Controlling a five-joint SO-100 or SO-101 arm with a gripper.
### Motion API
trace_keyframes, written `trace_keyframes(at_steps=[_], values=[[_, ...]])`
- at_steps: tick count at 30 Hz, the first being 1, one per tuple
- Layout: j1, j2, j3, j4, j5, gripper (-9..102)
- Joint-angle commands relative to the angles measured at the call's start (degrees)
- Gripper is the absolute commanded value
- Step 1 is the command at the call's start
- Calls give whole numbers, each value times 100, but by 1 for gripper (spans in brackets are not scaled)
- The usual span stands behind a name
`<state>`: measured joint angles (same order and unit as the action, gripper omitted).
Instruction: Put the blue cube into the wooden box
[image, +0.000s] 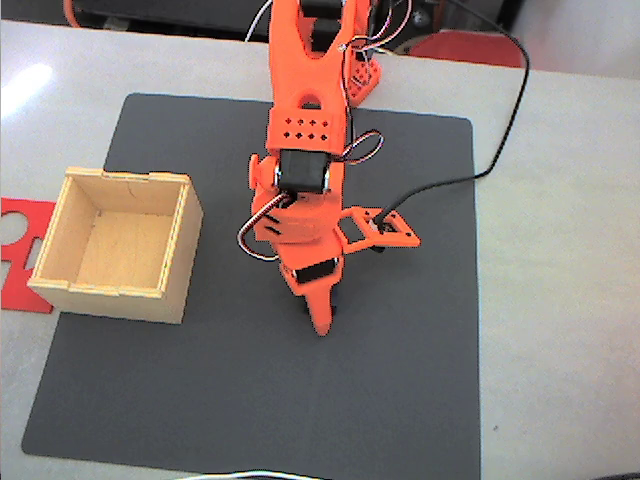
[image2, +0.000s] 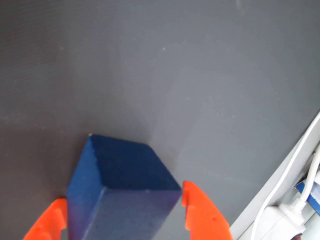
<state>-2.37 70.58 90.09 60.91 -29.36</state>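
While the orange end effector (image2: 122, 217) points down at the dark mat (image: 400, 380), its two fingers sit either side of the blue cube (image2: 120, 185) in the wrist view, one finger (image2: 200, 212) touching the cube's right face and the other close against its left. It is still part open around the cube, though whether the cube is lifted off the mat cannot be told. In the fixed view the cube is hidden under the arm, whose tip (image: 320, 322) is near the middle of the mat. Farther off, to the left of the end effector in that view, stands the wooden box (image: 175, 265), open-topped and empty, well apart from the tip. Beyond it a red sheet (image: 20, 225) lies on the desk (image: 560, 300). The grasp is still to be made; next would be closing on the cube, then carrying it leftward over the box wall.
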Motion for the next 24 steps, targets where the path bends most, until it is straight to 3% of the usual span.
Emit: trace_keyframes(at_steps=[1, 17, 19, 22, 24], values=[[-141, -44, -211, -97, -44, 29], [-650, -220, -220, 316, -149, 25], [-650, -220, -202, 343, -149, 19], [-650, -220, -193, 343, -158, 0], [-650, -220, -193, 343, -176, 0]])
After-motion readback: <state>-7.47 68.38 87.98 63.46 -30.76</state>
